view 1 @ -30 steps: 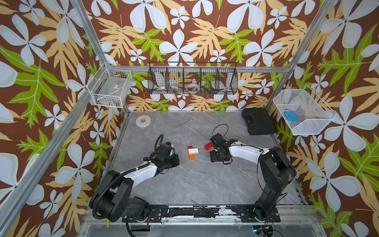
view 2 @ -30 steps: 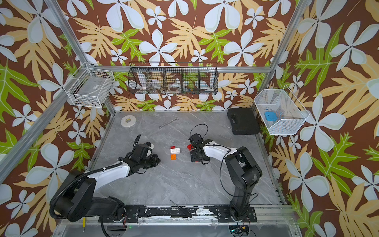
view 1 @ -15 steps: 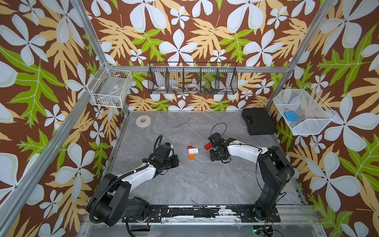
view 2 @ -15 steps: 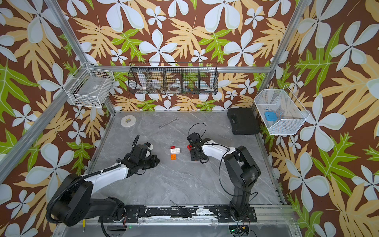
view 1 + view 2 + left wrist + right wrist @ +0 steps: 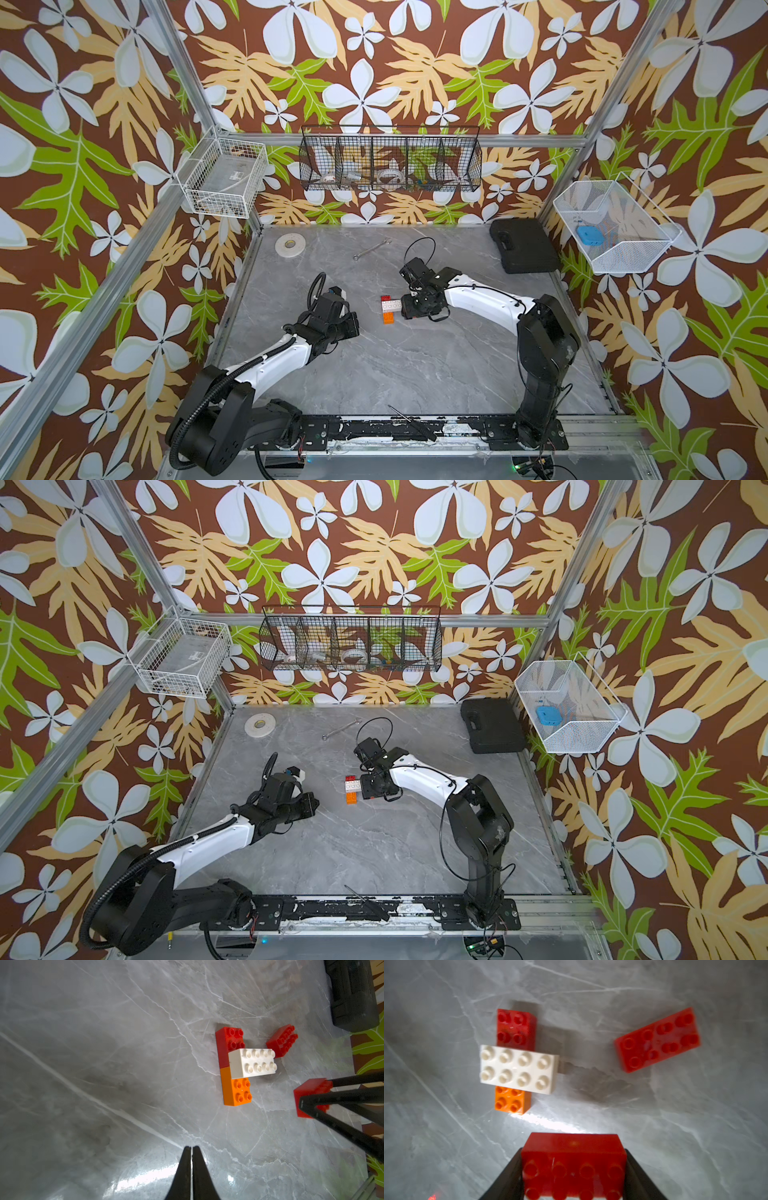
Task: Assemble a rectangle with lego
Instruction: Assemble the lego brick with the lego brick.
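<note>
The rectangle stands as three joined lego bricks: a red brick [image 5: 385, 298] and an orange brick [image 5: 389, 317] end to end, with a white brick [image 5: 391, 305] lying across their joint. My right gripper [image 5: 573, 1153] is shut on another red brick [image 5: 574, 1167], just right of the white one [image 5: 518, 1069]. A loose red brick [image 5: 658, 1040] lies flat further off, hidden under the right arm in both top views. My left gripper [image 5: 191, 1148] [image 5: 353, 326] is shut and empty, left of the bricks.
At the back of the grey table lie a tape roll [image 5: 289, 244], a wrench [image 5: 372, 249] and a black case [image 5: 523, 245]. A thin black tool [image 5: 411, 424] rests on the front rail. Wire baskets hang on the walls.
My right gripper's jaws have closed on the red brick and shifted a little toward the joined bricks. The left arm has barely moved.
</note>
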Tool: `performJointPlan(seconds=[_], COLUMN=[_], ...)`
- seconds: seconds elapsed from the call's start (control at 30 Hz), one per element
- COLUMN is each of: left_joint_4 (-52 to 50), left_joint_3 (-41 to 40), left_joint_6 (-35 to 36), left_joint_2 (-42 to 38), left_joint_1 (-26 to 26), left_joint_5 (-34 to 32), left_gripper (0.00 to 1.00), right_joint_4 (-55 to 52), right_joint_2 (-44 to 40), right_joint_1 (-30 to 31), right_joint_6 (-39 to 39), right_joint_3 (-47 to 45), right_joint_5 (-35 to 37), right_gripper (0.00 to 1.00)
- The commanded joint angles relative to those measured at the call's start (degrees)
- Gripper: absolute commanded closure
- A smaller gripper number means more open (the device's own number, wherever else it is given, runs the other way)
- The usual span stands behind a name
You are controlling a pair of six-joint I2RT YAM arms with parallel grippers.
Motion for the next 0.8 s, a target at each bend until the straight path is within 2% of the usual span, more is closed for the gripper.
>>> performJointPlan(seconds=[0.0,0.4,0.77], left_joint_4=[-2.1,-0.2,0.7], left_joint_3=[-0.2,-1.4,-2.6], left_joint_6=[1.2,0.7,0.8], left_joint_2=[-1.1,-1.8,-2.8], left_joint_1=[0.0,0.0,0.0], left_joint_5=[-4.1,-3.6,-3.3], left_gripper=[0.92,0.92,0.92], right_joint_4=[-1.8,-1.0,-1.3], right_joint_2=[2.2,9.1,10.8], right_joint_1=[1.7,4.1,4.1], right_joint_6=[2.6,5.3,5.8], right_joint_3=[2.8,8.6,10.8], right_joint_5=[-1.2,0.9,3.0], right_gripper=[0.48,0.5,0.5])
